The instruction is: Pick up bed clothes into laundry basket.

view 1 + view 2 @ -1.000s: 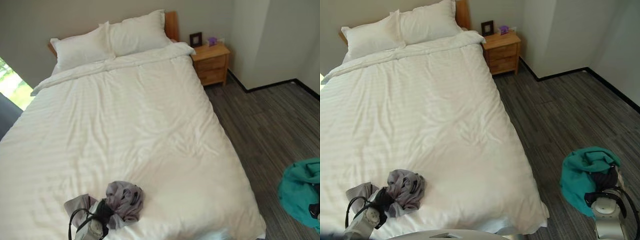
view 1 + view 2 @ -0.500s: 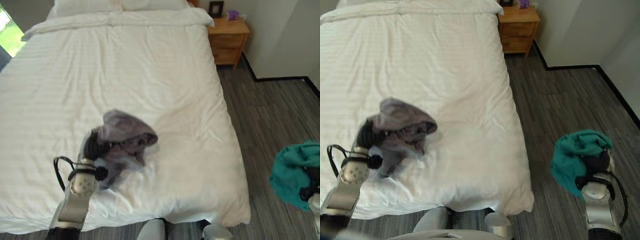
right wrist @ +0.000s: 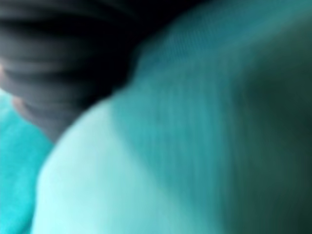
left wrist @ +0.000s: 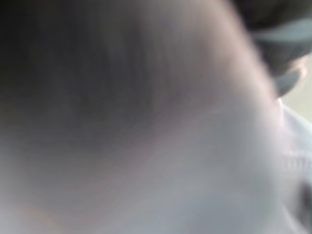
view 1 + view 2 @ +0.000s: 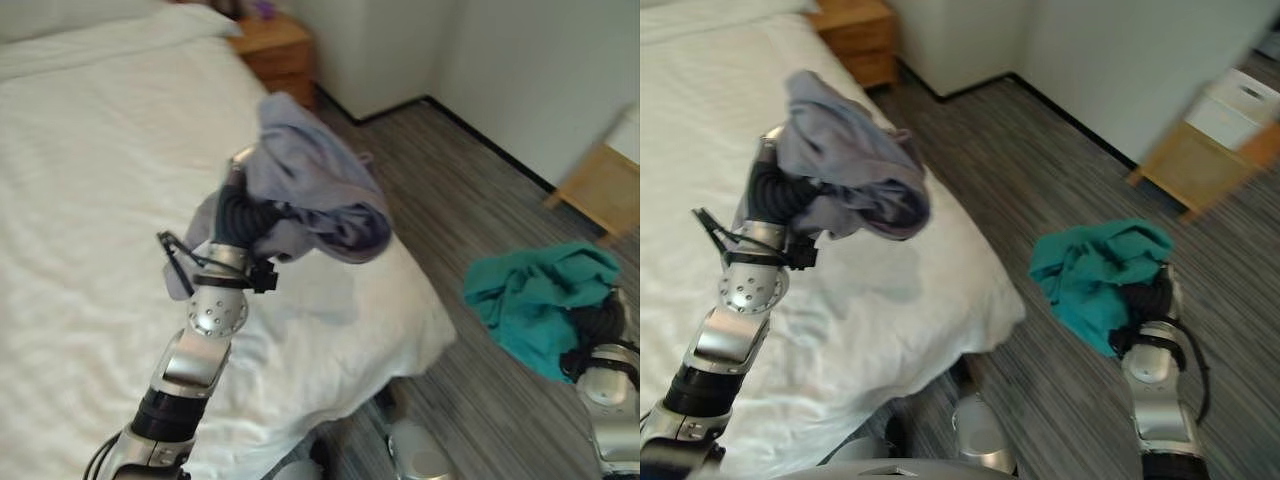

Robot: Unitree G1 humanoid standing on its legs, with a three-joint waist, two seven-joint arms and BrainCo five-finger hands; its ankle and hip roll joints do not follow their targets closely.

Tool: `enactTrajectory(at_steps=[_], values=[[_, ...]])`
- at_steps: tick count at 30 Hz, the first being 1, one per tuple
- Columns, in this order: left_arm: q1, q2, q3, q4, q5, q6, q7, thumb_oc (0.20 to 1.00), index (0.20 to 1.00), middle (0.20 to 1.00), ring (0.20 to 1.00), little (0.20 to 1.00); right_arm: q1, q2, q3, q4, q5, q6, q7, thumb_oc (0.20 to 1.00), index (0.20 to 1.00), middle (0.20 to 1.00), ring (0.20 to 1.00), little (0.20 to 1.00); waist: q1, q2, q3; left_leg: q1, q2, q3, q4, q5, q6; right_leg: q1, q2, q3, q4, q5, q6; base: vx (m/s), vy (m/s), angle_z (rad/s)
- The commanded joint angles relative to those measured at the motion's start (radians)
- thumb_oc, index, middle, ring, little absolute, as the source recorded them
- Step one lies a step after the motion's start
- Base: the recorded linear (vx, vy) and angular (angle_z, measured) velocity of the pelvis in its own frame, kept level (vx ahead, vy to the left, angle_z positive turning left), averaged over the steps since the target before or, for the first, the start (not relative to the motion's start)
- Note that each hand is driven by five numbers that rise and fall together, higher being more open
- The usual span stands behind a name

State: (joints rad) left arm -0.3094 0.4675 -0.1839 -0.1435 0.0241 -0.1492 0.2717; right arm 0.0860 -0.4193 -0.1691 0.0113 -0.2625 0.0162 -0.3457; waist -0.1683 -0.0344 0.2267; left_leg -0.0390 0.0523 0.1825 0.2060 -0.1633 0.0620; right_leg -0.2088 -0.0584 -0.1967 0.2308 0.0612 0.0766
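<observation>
A grey-lilac garment [image 5: 310,180] is bunched over my left hand [image 5: 240,215], which is shut on it and holds it up in the air above the right edge of the white bed [image 5: 80,200]. In the left wrist view the same grey cloth [image 4: 146,161] covers the hand. A teal garment [image 5: 540,295] is gathered in my right hand [image 5: 598,325], which is shut on it well above the floor to the right of the bed. Teal cloth [image 3: 161,146] lies right against the right wrist camera.
A wooden nightstand [image 5: 280,45] stands by the bed's far corner. A low wooden piece of furniture [image 5: 1195,165] with a white box [image 5: 1245,100] on it stands at the right wall. Grey plank floor [image 5: 470,190] lies between bed and wall.
My left hand has lifted the grey garment off the bed, up and to the right. The camera has swung right. The right hand still holds the teal garment.
</observation>
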Motion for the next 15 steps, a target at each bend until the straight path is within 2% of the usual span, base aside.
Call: enactTrajectory(at_steps=[1,2,3,6,8,9,10,11,12,13,14,15], values=[[-0.022,0.018,-0.029,-0.077,0.016,-0.055,0.017,0.2,0.2,0.2,0.2,0.2,-0.033,-0.143,-0.045,-0.077,-0.07,-0.07,-0.041,0.2,0.2,0.2,0.2,0.2,0.038,0.059,-0.028,0.152,0.044,-0.052,-0.283,0.07,-0.079,0.087,-0.073,0.061,0.094,-0.136,0.091,-0.23,0.014,-1.76],[-0.024,0.012,-0.047,-0.069,0.017,-0.049,0.011,0.2,0.2,0.2,0.2,0.2,-0.037,-0.144,-0.035,-0.08,-0.078,-0.071,-0.039,0.2,0.2,0.2,0.2,0.2,0.039,0.061,-0.033,0.146,0.05,-0.029,-0.284,0.079,-0.08,0.094,-0.088,0.049,0.095,-0.127,0.092,-0.18,-0.06,-1.76],[-0.03,0.005,-0.082,-0.052,0.02,-0.038,0.005,0.2,0.2,0.2,0.2,0.2,-0.041,-0.148,-0.022,-0.084,-0.098,-0.065,-0.038,0.2,0.2,0.2,0.2,0.2,0.051,0.065,-0.047,0.148,0.062,0.036,-0.283,0.082,-0.086,0.115,-0.138,0.014,0.064,-0.104,0.108,-0.1,-0.093,-1.66],[-0.035,-0.009,-0.115,-0.02,0.033,-0.028,0.002,0.2,0.2,0.2,0.2,0.2,-0.037,-0.153,-0.005,-0.093,-0.105,-0.062,-0.026,0.2,0.2,0.2,0.2,0.2,0.048,0.072,-0.057,0.181,0.077,0.121,-0.284,0.069,-0.094,0.139,-0.168,-0.023,-0.013,-0.092,0.126,0.02,-0.119,-1.74],[-0.033,-0.011,-0.115,-0.01,0.032,-0.027,0.005,0.2,0.2,0.2,0.2,0.2,-0.043,-0.156,0.004,-0.091,-0.103,-0.062,-0.022,0.2,0.2,0.2,0.2,0.2,0.051,0.077,-0.061,0.187,0.082,0.153,-0.287,0.077,-0.103,0.154,-0.162,-0.042,-0.087,-0.074,0.125,0.01,-0.142,-1.59],[-0.013,-0.015,-0.107,-0.001,0.033,-0.022,0.009,0.2,0.2,0.2,0.2,0.2,-0.048,-0.164,0.022,-0.083,-0.103,-0.059,-0.016,0.2,0.2,0.2,0.2,0.2,0.048,0.083,-0.065,0.205,0.091,0.194,-0.281,0.069,-0.114,0.17,-0.155,-0.059,-0.172,-0.062,0.132,0.1,-0.32,-1.87],[0.013,-0.02,-0.099,0.009,0.04,-0.025,-0.001,0.2,0.2,0.2,0.2,0.2,-0.044,-0.17,0.036,-0.079,-0.103,-0.06,-0.012,0.2,0.2,0.2,0.2,0.2,0.058,0.086,-0.065,0.22,0.114,0.233,-0.263,0.073,-0.136,0.197,-0.124,-0.037,-0.261,-0.049,0.123,0.22,-0.51,-1.38],[0.043,-0.033,-0.084,0.034,0.031,-0.027,0.001,0.2,0.2,0.2,0.2,0.2,-0.04,-0.18,0.049,-0.075,-0.094,-0.064,0.002,0.2,0.2,0.2,0.2,0.2,0.059,0.085,-0.051,0.214,0.145,0.243,-0.18,0.08,-0.154,0.223,-0.103,-0.018,-0.295,-0.05,0.11,0.17,-0.379,-0.77],[0.043,-0.034,-0.083,0.036,0.032,-0.028,0.002,0.2,0.2,0.2,0.2,0.2,-0.041,-0.182,0.05,-0.075,-0.093,-0.064,0.002,0.2,0.2,0.2,0.2,0.2,0.061,0.087,-0.048,0.213,0.15,0.245,-0.169,0.074,-0.156,0.225,-0.099,-0.015,-0.297,-0.049,0.108,0.14,-0.28,-0.75],[0.051,-0.037,-0.08,0.051,0.029,-0.024,0.001,0.2,0.2,0.2,0.2,0.2,-0.051,-0.191,0.061,-0.075,-0.086,-0.067,0.012,0.2,0.2,0.2,0.2,0.2,0.07,0.09,-0.031,0.195,0.163,0.219,-0.091,0.103,-0.165,0.236,-0.08,0.005,-0.302,-0.059,0.092,0.06,-0.221,-1.06],[0.059,-0.041,-0.073,0.061,0.026,-0.022,0.0,0.2,0.2,0.2,0.2,0.2,-0.067,-0.21,0.071,-0.072,-0.082,-0.069,0.018,0.2,0.2,0.2,0.2,0.2,0.085,0.088,-0.012,0.148,0.185,0.161,0.029,0.145,-0.179,0.245,-0.059,0.023,-0.309,-0.064,0.065,0.12,-0.329,-1.21],[0.076,-0.044,-0.068,0.067,0.022,-0.018,0.001,0.2,0.2,0.2,0.2,0.2,-0.08,-0.23,0.079,-0.074,-0.077,-0.072,0.023,0.2,0.2,0.2,0.2,0.2,0.102,0.084,0.006,0.091,0.202,0.07,0.147,0.191,-0.189,0.258,-0.042,0.043,-0.314,-0.076,0.039,0.15,-0.37,-1.15]])
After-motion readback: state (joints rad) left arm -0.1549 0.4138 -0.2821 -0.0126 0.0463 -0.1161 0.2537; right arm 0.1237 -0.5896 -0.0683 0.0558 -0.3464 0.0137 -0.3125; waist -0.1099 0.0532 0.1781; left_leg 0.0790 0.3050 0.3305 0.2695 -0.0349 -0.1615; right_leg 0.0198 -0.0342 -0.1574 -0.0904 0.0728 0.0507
